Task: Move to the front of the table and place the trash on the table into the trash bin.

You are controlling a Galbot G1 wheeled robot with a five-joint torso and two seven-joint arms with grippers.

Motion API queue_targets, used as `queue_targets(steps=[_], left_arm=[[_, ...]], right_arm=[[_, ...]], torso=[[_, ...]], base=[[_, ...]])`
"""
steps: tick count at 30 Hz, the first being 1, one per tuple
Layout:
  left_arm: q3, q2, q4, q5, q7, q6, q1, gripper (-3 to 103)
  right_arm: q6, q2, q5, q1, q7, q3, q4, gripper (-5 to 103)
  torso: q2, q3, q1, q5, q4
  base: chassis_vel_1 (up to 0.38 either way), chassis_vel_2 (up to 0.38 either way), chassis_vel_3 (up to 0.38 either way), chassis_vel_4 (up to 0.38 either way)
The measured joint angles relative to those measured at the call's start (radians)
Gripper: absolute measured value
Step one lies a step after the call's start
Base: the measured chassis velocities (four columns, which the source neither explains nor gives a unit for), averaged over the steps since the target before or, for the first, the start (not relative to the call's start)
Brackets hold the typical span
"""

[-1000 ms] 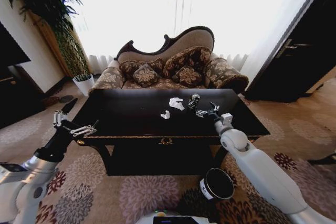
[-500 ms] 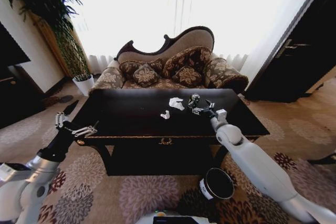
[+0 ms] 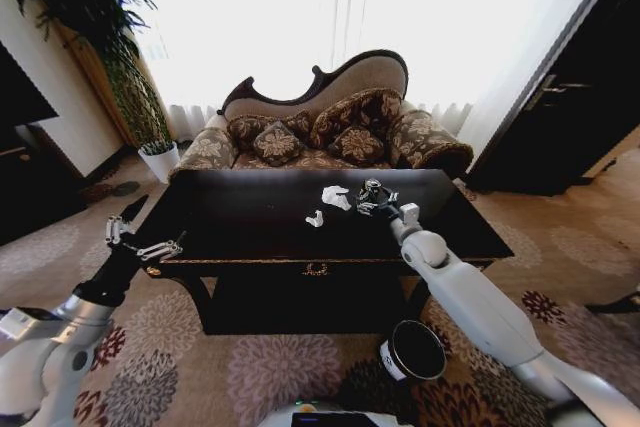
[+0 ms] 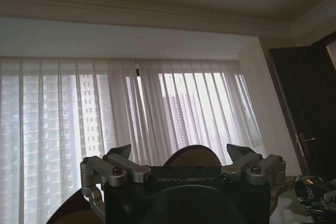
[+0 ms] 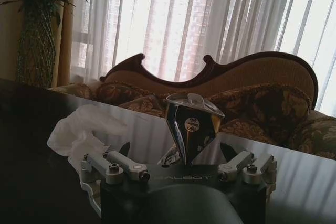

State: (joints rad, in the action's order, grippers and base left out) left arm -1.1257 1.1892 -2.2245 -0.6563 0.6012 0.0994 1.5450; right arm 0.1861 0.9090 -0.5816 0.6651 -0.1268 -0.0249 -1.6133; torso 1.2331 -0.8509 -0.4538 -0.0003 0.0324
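Note:
The glossy black table (image 3: 250, 237) stands right before me. Trash lies near its middle: a crushed dark can (image 3: 371, 189), a white crumpled paper (image 3: 336, 197) and a small white scrap (image 3: 315, 218). My right gripper (image 3: 379, 204) reaches over the table to the can. In the right wrist view that gripper (image 5: 178, 153) is open, and the can (image 5: 189, 127) stands upright just ahead between its two fingers, with the paper (image 5: 86, 129) beside it. My left gripper (image 3: 140, 238) hangs open off the table's left corner, holding nothing. The trash bin (image 3: 415, 350) stands on the carpet, below the table's front right.
A patterned sofa (image 3: 330, 127) sits behind the table. A potted plant (image 3: 110, 37) stands at the back left and a dark door (image 3: 570, 117) at the right. Patterned carpet (image 3: 260, 367) lies in front. My left gripper (image 4: 179, 156) faces the curtained window.
My right arm has stretched forward over the table, bringing its open gripper from short of the can up to it. The left arm has sunk slightly.

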Motion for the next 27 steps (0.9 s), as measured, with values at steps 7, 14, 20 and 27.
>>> queue_targets(steps=[7, 14, 20, 27], left_arm=[[0.003, -0.008, 0.01, -0.001, -0.001, 0.001, -0.005, 100], [0.013, -0.003, 0.005, 0.003, -0.002, 0.001, -0.003, 100], [0.024, 0.003, 0.0, 0.004, -0.002, 0.001, -0.003, 100], [0.029, 0.01, -0.001, 0.008, -0.001, 0.007, -0.001, 100]], right_arm=[[-0.019, 0.009, 0.001, 0.005, 0.019, -0.001, 0.008, 68], [-0.032, 0.009, 0.009, 0.032, 0.031, -0.023, 0.003, 46], [-0.046, 0.01, 0.009, 0.067, 0.048, -0.042, -0.018, 25], [-0.076, 0.01, 0.004, 0.095, 0.071, -0.06, -0.036, 3]], torso=[[0.0, 0.0, 0.0, 0.0001, 0.0], [0.0, 0.0, 0.0, 0.0001, 0.0001], [0.0, 0.0, 0.0, 0.0001, 0.0002], [0.0, 0.0, 0.0, 0.0, 0.0001]], base=[[0.0, 0.0, 0.0, 0.0], [0.0, 0.0, 0.0, 0.0], [0.0, 0.0, 0.0, 0.0], [0.0, 0.0, 0.0, 0.0]])
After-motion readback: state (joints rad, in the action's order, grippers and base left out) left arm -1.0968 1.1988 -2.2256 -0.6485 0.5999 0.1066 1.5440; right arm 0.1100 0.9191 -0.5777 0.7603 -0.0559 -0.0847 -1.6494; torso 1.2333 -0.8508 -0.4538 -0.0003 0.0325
